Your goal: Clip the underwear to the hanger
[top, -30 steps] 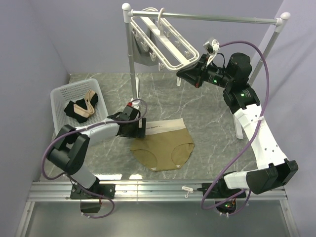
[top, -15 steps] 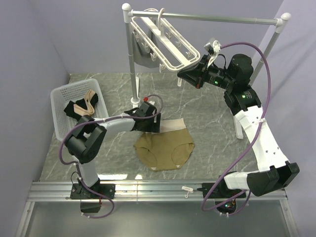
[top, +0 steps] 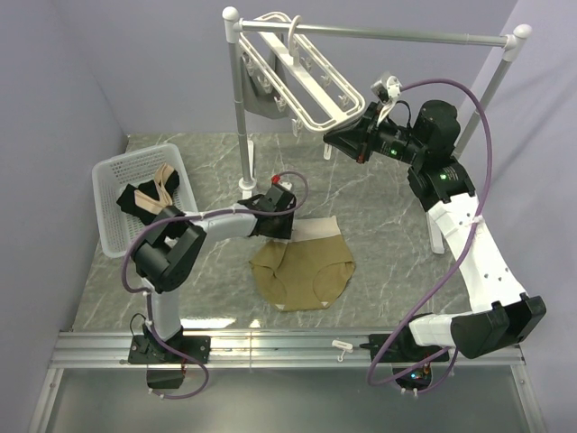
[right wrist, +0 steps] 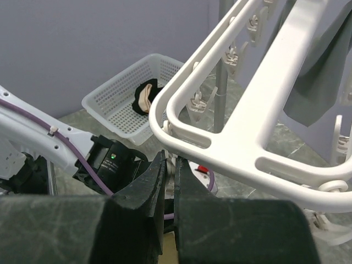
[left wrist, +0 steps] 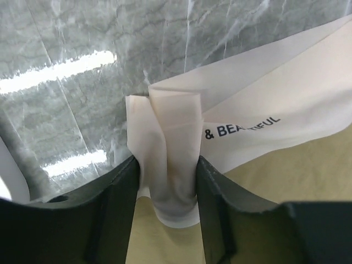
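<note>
Left gripper (left wrist: 166,181) farther right, closing on bunched pale waistband (left wrist: 264,104) of tan underwear (top: 306,275); right gripper (right wrist: 168,162) closed, empty.

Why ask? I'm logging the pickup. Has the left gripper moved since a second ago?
Yes. The left gripper has moved right, away from the white basket, onto the left waistband corner of the underwear.

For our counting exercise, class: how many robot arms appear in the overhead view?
2. The left arm reaches across the table to the underwear waistband; the right arm stretches up towards the hanger. None appears hidden.
</note>
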You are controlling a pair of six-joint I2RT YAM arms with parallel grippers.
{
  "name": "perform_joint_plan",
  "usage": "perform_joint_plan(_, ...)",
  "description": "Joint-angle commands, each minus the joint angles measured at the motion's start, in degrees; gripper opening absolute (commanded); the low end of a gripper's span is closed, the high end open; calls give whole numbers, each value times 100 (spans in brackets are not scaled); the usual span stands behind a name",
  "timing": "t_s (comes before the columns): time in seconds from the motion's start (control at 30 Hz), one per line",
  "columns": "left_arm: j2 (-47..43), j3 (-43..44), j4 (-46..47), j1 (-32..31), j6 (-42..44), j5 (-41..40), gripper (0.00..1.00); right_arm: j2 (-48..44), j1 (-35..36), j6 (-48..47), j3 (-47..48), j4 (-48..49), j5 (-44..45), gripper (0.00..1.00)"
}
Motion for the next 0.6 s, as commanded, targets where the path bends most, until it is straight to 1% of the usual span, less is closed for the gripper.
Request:
perform_joint_plan(0.0,374,201,-226,-7,312,-290,51,-190,47,-65,-74,77,-16,0)
perform_joint_plan(0.03,436,237,-252,1,409,-317,53,-207,47,-65,-74,69,-16,0)
perform_joint_plan(0.07,497,280,-322,-7,453,-352,57,-199,38,-74,-66,51,-24,0)
perform_joint_plan(0.13,577,290,-305,-7,584,-413,59,-216,38,-92,-74,43,-16,0)
perform_joint_plan(0.23,612,255,-226,-7,708,-449,52,-216,47,-100,-74,34,-7,0)
perform_joint_plan(0.27,656,255,-217,-16,734,-449,45,-225,47,-92,-74,25,-7,0)
perform_joint_plan(0.3,673,272,-217,-16,796,-431,40,-217,38,-83,-83,42,-7,0)
perform_joint_plan(0.33,717,281,-243,-7,805,-405,29,-216,47,-74,-83,51,-7,0)
perform_joint_plan(0.4,770,316,-270,-7,936,-326,16,-208,38,-56,-101,77,-7,0)
perform_joint_plan(0.43,762,307,-209,-16,1006,-169,5,-208,38,-48,-109,78,-7,0)
perform_joint_plan(0.47,622,203,-122,-7,1068,-107,1,-208,38,-56,-101,69,-7,0)
perform_joint_plan(0.53,341,-8,492,-7,1358,112,0,-216,47,-65,-109,69,11,0)
perform_joint_plan(0.57,-17,-157,756,-25,1489,227,0,-234,38,-65,-110,60,19,0)
